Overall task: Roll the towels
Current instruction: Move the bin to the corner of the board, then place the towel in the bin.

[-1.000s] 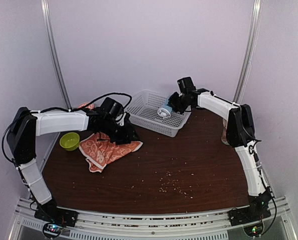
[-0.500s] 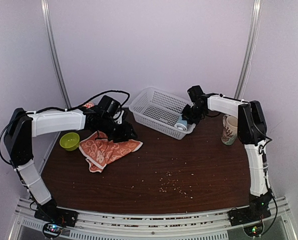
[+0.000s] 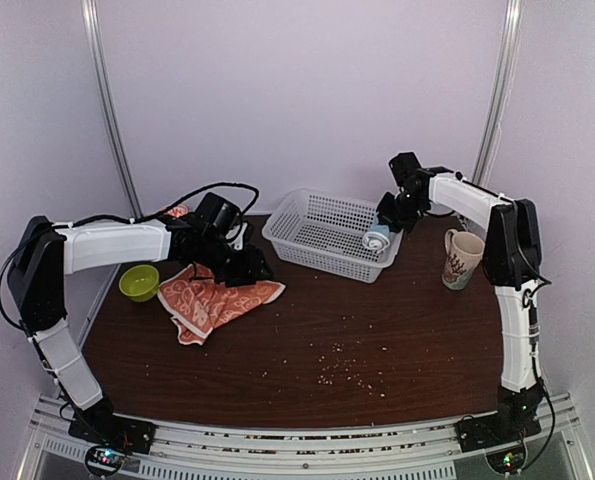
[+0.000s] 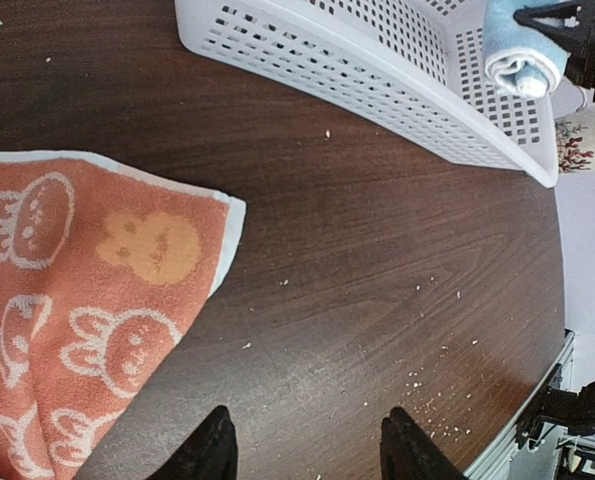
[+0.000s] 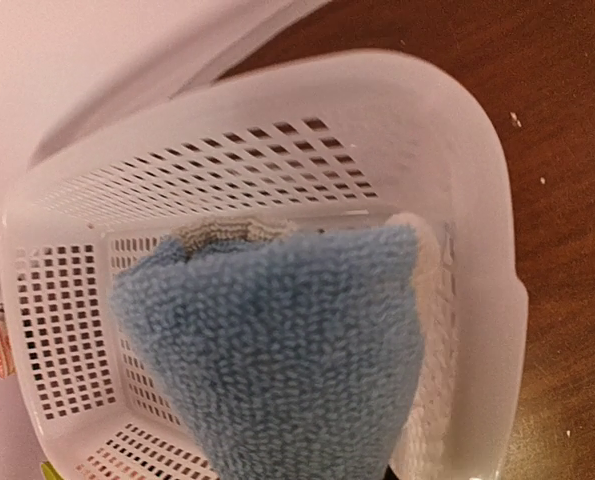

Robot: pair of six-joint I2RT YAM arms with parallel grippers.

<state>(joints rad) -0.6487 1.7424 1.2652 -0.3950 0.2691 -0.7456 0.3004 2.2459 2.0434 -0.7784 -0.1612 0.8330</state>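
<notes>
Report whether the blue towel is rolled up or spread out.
Rolled. The blue towel shows a spiral end, pinched in the right gripper at the basket corner.

White basket; green bowl; mug; scattered crumbs.

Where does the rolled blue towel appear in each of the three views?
Top external: right of centre, the rolled blue towel is at the right end of the white basket.
Left wrist: top right corner, by the basket's end.
Right wrist: centre and bottom, filling the foreground, in front of the basket.
Shared landmark: the white basket.
</notes>
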